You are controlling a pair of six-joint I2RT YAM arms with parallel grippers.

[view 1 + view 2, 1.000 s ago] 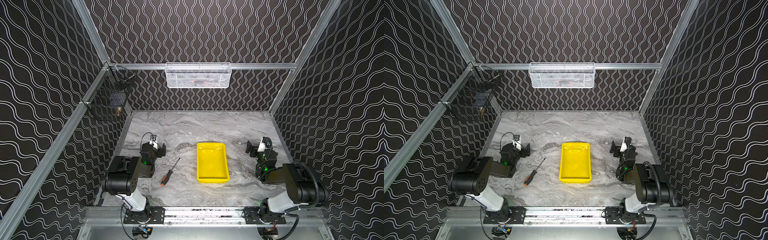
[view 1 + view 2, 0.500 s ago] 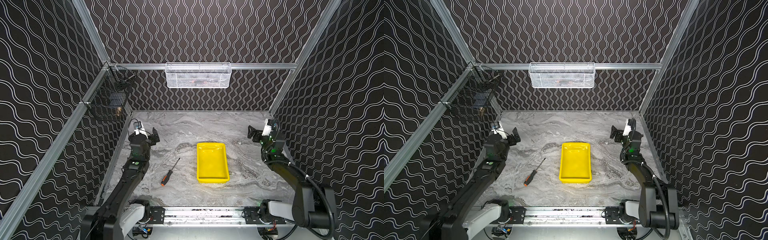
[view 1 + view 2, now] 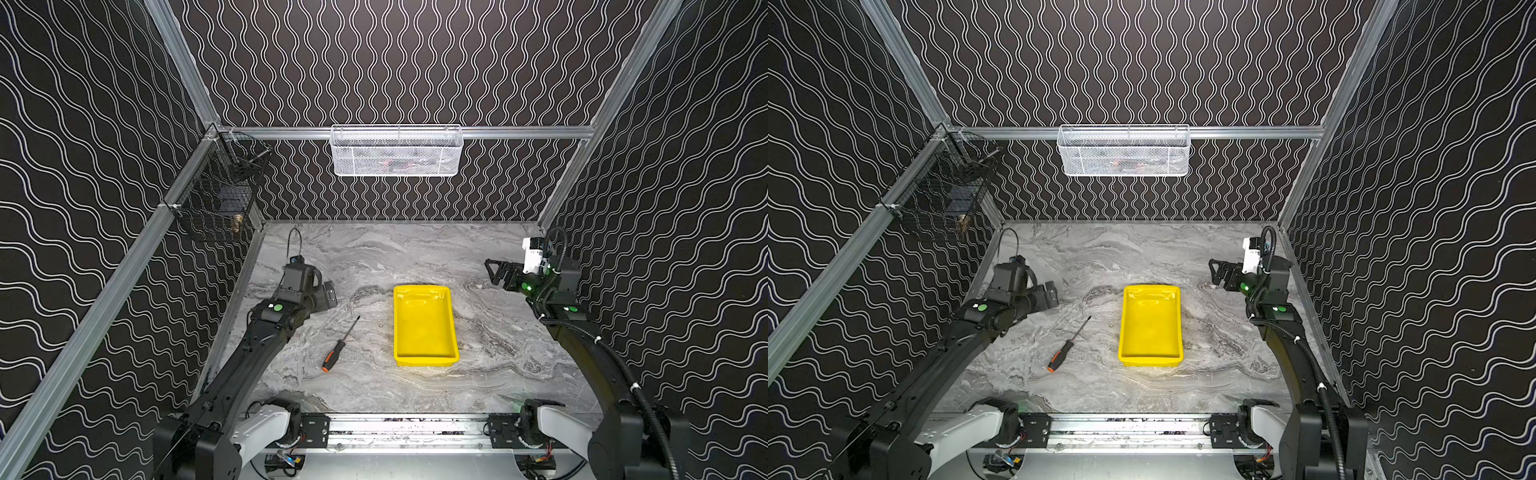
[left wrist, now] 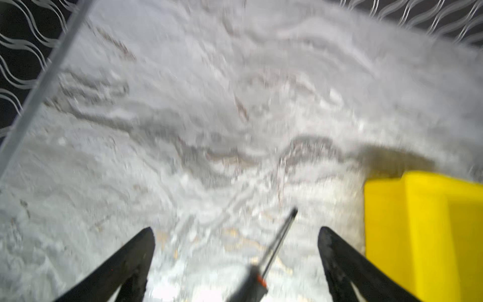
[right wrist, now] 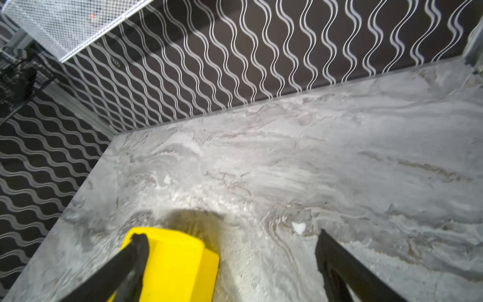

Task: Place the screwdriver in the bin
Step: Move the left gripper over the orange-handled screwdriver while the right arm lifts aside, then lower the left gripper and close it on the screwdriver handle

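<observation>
The screwdriver (image 3: 340, 343) (image 3: 1068, 343), with a black and orange handle, lies flat on the marble table left of the bin, its tip pointing away and to the right. The bin (image 3: 424, 332) (image 3: 1150, 328), a yellow tray, sits empty mid-table. My left gripper (image 3: 326, 296) (image 3: 1049, 293) hovers open behind the screwdriver; in the left wrist view the shaft (image 4: 279, 240) shows between the spread fingers of this gripper (image 4: 235, 230), with the bin (image 4: 418, 222) beside them. My right gripper (image 3: 492, 270) (image 3: 1214, 272) (image 5: 230, 234) is open and empty beyond the bin's far right corner (image 5: 175, 258).
A white mesh basket (image 3: 397, 151) hangs on the back wall and a black wire basket (image 3: 220, 195) on the left wall. Patterned walls close three sides. A metal rail (image 3: 407, 432) runs along the front edge between the arm bases.
Both arms have unfolded from their low rest pose and reached out. The left gripper has since swung right and nearer to the screwdriver. The screwdriver and the bin have not moved.
</observation>
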